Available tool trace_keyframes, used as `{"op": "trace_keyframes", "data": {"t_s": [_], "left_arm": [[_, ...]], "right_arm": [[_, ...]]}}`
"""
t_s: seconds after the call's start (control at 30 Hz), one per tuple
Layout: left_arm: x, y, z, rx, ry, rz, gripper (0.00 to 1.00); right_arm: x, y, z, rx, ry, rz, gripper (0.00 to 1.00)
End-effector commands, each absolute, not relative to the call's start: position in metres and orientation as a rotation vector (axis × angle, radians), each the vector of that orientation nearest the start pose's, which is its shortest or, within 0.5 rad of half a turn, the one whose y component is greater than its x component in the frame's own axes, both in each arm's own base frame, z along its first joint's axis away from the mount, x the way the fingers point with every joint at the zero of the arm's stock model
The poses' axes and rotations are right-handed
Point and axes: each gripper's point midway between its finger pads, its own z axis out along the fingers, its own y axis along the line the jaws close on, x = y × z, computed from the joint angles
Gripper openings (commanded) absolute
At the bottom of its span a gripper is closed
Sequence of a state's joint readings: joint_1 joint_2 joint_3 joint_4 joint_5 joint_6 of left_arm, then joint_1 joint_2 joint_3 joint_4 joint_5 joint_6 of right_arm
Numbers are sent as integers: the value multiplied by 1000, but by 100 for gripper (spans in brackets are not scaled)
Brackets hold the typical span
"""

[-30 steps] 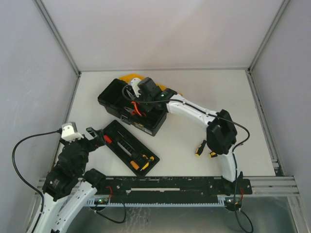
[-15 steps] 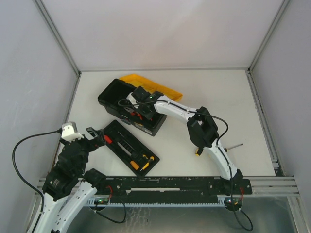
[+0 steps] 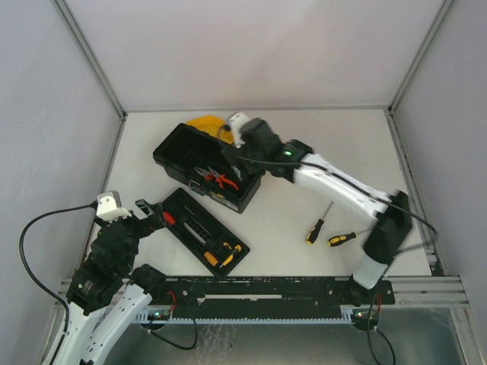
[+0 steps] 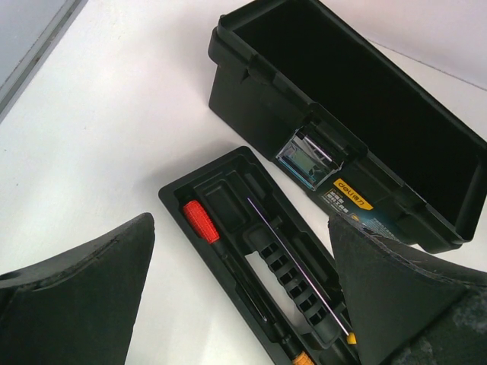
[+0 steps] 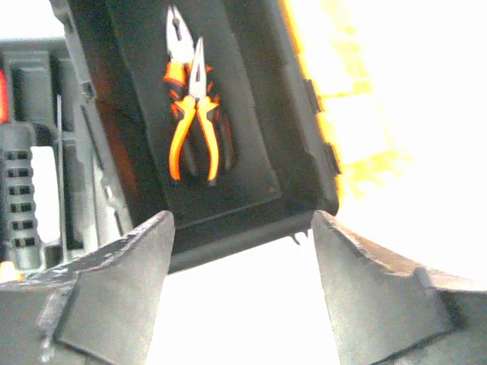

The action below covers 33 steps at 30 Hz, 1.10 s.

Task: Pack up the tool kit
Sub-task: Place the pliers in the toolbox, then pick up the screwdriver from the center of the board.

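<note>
- Toward the far left of the white surface (image 3: 304, 152), the black toolbox (image 3: 176, 148) stands open, its yellow lid (image 3: 205, 122) thrown back behind it.
- Orange-handled pliers (image 5: 194, 122) lie inside the box.
- Its black tray (image 3: 183, 205) sits just nearer.
- To the right, a screwdriver (image 3: 316, 228) and a second screwdriver (image 3: 342, 239) lie loose.
- The right gripper (image 5: 240, 220) hovers over the box, partly open and empty.
- The left gripper (image 4: 240, 228) gapes wide and empty by the tray.

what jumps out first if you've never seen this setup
The open black toolbox sits left of the table's centre, orange-handled pliers inside, the right gripper hovering open above them. Nearer the arms lies the inner tray, and two screwdrivers lie loose to its right.
</note>
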<state>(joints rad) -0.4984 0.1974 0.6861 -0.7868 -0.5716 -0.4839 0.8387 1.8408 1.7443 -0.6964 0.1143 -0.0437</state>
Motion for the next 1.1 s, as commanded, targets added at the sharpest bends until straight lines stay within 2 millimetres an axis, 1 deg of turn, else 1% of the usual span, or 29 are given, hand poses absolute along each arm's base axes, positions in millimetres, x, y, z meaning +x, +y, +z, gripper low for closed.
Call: {"op": "trace_keyframes", "data": {"t_s": [0.0,0.03,0.1,0.17,0.2,0.23,0.27,0.33,0.4,0.47,0.53,0.6,0.73,0.8,0.87,0.97,1.07], "left_arm": [[182,-9,230,-354,1781,-151,100],[182,-9,230,-356,1779,-150,100],[182,-8,231,-360,1775,-150,100],[182,-9,231,-358,1772,-154,100],[182,-9,231,-355,1773,-156,100],[183,-10,231,-351,1775,-157,100],[183,-8,231,-362,1775,-147,100],[184,-6,230,-370,1779,-135,100],[185,-7,230,-367,1783,-135,100],[185,-7,229,-366,1786,-132,100],[184,-6,229,-370,1784,-133,100],[184,-6,230,-371,1779,-134,100],[185,-7,229,-368,1785,-133,100],[184,-6,229,-368,1785,-131,100],[184,-5,229,-374,1782,-129,100],[184,-6,230,-372,1778,-135,100],[185,-7,229,-365,1786,-134,100]], "right_arm": [[335,292,288,-486,1970,295,77],[331,269,285,-355,1990,271,81],[322,219,259,-103,2060,205,83],[303,172,216,161,2169,106,83],[286,151,184,245,2247,40,82],[274,141,164,299,2287,18,81],[263,135,147,325,2322,7,81],[245,126,121,395,2381,-12,81],[231,122,100,487,2423,-8,79],[222,124,81,536,2462,13,76],[218,127,66,549,2488,27,73],[217,125,57,577,2502,-9,70],[218,131,38,566,2548,-39,64],[214,133,27,567,2580,-71,59],[207,134,17,564,2593,-123,58],[202,142,9,565,2602,-139,54],[198,142,0,561,2605,-176,51]]}}
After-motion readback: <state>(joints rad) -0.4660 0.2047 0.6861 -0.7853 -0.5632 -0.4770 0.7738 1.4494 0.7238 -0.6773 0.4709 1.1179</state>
